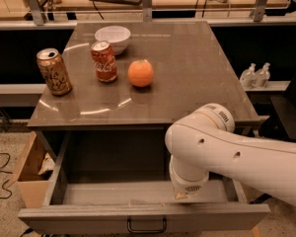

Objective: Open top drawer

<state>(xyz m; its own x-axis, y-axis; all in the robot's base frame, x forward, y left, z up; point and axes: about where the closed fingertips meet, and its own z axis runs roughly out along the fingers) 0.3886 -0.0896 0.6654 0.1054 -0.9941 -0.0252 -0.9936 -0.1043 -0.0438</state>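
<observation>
Here the top drawer [79, 217] stands pulled far out beneath the table [187, 83], its grey inside showing. The gripper [187, 193] hangs inside it, just behind the front; open or closed, I cannot tell.

Top drawer [138, 216] open, near. Gripper [184, 193] down inside it, right of centre, below white arm [237, 154]. Table [187, 68] behind: gold can [54, 71] left, red can [104, 61], orange [140, 73], white bowl [113, 36] far.
</observation>
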